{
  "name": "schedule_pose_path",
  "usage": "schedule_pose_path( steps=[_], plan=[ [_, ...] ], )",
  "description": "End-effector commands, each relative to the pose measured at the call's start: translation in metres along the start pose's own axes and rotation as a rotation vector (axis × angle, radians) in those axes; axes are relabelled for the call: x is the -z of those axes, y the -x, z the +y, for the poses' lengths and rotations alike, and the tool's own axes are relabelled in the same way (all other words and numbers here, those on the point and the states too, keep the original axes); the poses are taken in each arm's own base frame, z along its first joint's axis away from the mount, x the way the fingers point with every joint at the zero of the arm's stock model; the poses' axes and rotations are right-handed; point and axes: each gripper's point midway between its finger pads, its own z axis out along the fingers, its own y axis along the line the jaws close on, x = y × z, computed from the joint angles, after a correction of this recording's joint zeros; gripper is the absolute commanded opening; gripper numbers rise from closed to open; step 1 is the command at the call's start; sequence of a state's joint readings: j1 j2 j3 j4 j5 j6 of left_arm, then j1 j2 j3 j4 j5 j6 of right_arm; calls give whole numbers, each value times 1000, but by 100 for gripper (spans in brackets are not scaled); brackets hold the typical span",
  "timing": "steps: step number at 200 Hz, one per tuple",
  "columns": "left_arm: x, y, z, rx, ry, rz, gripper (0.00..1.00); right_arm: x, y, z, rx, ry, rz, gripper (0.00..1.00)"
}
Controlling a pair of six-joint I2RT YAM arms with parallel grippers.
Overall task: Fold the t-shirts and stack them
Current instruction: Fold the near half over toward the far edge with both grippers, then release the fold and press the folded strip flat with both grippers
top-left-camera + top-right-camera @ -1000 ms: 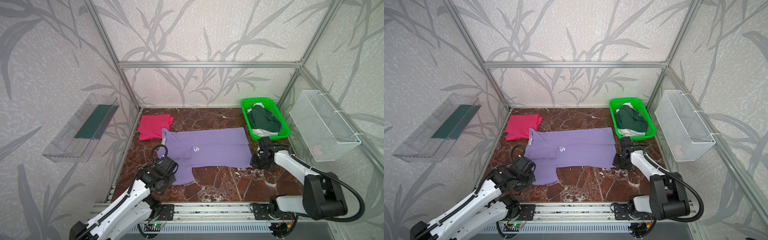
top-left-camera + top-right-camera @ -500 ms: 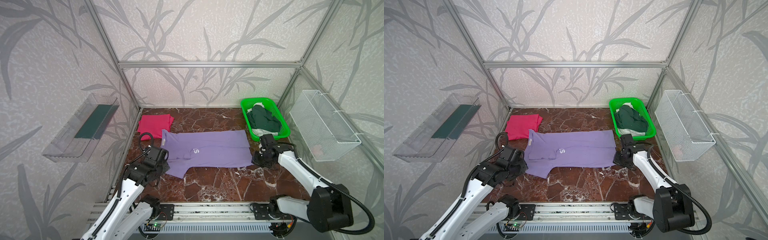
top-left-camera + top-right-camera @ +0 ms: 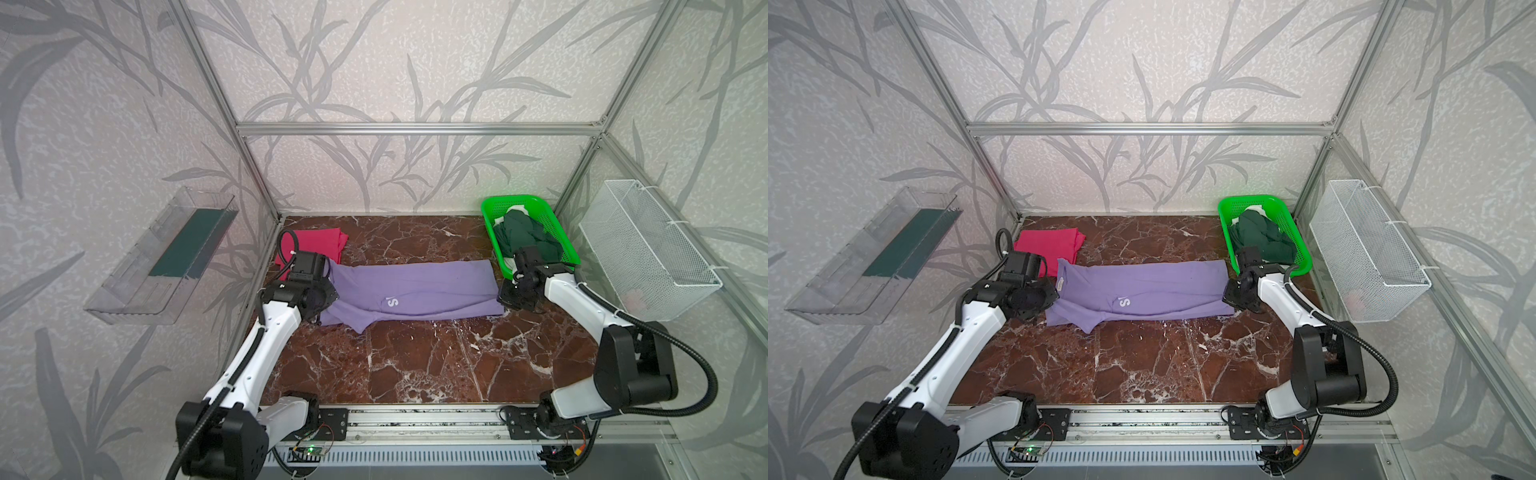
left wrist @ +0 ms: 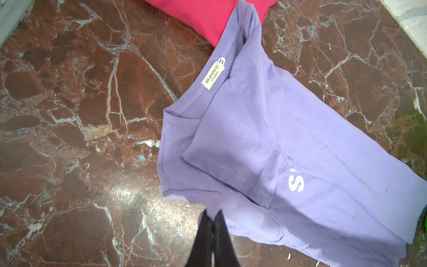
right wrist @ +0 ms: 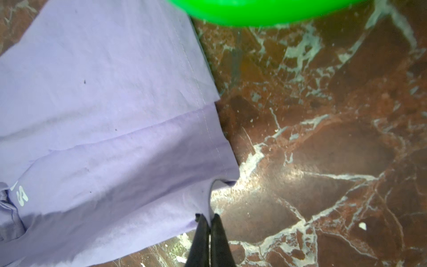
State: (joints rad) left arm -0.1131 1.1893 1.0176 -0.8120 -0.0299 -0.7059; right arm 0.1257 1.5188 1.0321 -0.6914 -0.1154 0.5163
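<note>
The brown marble bench (image 3: 415, 365) carries the lavender t-shirt (image 3: 415, 286) across its middle as a narrow strip. In both top views the strip's long axis runs from 9 o'clock to 3 o'clock, with the collar at the 9 o'clock end and the hem at the 3 o'clock end.

The folded magenta t-shirt (image 3: 320, 245) lies at about 10 o'clock on the bench, and the lavender collar end overlaps its near corner. The green mesh basket (image 3: 488, 220) sits at about 2 o'clock with a dark green garment (image 3: 523, 237) inside, just beside the hem.

The left end effector (image 4: 212, 217) is closed, and it appears to pinch the near shoulder edge, with the cloth stretching away toward 3 o'clock. The right end effector (image 5: 209, 219) is closed on the near hem corner, where a lip of fabric rises into it, and the cloth runs off toward 9 o'clock.

Each arm is therefore nearer its own end of the strip. Any end-to-end fold would likely carry the hem toward the collar.

The cloth looks soft and faintly creased, with its far long side lapped over the body. The cream neck label (image 4: 213, 77) shows at the collar, and only part of the white lettering (image 4: 296, 182) is visible.
</note>
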Motion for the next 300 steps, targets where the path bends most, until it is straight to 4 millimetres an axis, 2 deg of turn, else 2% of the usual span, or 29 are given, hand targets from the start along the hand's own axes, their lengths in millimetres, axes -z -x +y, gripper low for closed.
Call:
schedule_pose_path(
  steps=[1, 46, 85, 92, 149, 168, 176, 188, 201, 221, 237, 271, 300],
  plan=[
    [0, 30, -13, -26, -11, -63, 0, 4, 21, 4, 19, -8, -45, 0],
    [-25, 60, -26, -24, 10, -58, 0, -11, 35, 4, 10, -25, -34, 0],
    [-63, 70, -32, -34, 35, 18, 0, -22, 50, 9, 11, -26, -49, 0],
    [-70, 73, -34, -34, 33, 18, 0, -32, 50, 8, 8, -36, -31, 0],
    [-112, 87, -41, -37, 57, 37, 0, -49, 64, 12, 19, -36, -35, 3],
    [-126, 96, -56, -91, -1, 25, 13, -46, 67, 8, 23, -59, -57, 6],
    [-132, 100, -61, -122, -15, 15, 23, -44, 67, 8, 28, -60, -62, 10],
    [-140, 103, -54, -143, 39, 10, 39, -40, 66, 9, 38, -54, -78, 17],
    [-140, 104, -48, -160, 70, -5, 46, -30, 63, 13, 64, -47, -109, 27],
    [-126, 92, -45, -150, 41, -26, 50, -10, 54, 20, 117, -61, -161, 36],
    [-112, 68, -48, -175, 19, 6, 50, -7, 40, 30, 148, -49, -159, 37],
    [-97, 3, -56, -263, 8, 128, 49, -27, 13, 54, 190, -2, -82, 34],
    [-91, -27, -66, -355, 1, 153, 49, -42, 4, 66, 201, 16, -47, 33]
  ],
)
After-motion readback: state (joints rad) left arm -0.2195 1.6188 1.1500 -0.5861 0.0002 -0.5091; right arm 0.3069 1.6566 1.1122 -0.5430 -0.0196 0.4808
